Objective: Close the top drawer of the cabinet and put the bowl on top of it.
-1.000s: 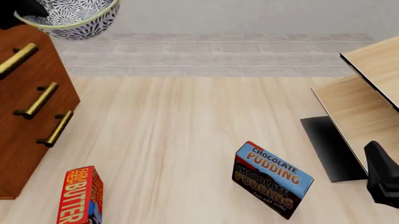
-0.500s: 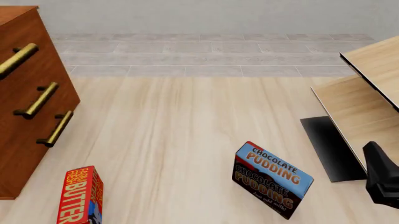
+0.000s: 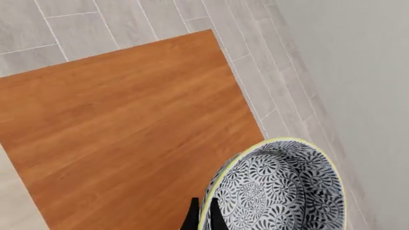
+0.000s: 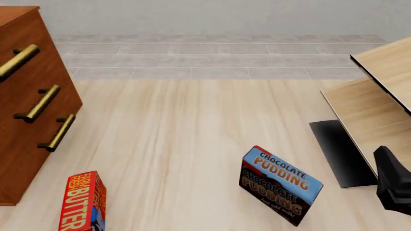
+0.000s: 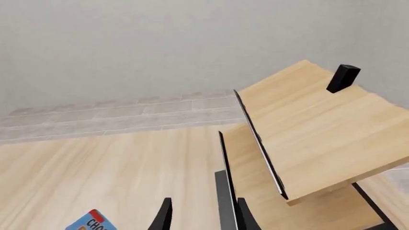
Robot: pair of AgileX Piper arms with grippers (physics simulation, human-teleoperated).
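In the left wrist view my left gripper (image 3: 203, 218) is shut on the rim of the bowl (image 3: 281, 191), a deep bowl with grey-white floral mosaic and a pale yellow rim. It hangs tilted above the cabinet's flat reddish-brown top (image 3: 128, 134), near the wall-side corner. In the front view the cabinet (image 4: 26, 144) stands at the left, and the top drawer (image 4: 35, 65) sits flush with the two drawers below it. The bowl and left gripper are outside the front view. My right gripper (image 5: 203, 218) is open and empty, low at the right edge (image 4: 393, 185).
A chocolate pudding box (image 4: 279, 185) stands on the table right of centre, and a red butter box (image 4: 82, 202) stands near the cabinet's foot. Pale light-wood furniture with black edges (image 4: 378, 96) fills the right side, just beyond the right gripper.
One second ago the bowl showed at the top left of the front view above the cabinet; it has since moved out of that frame. The right arm has barely shifted.
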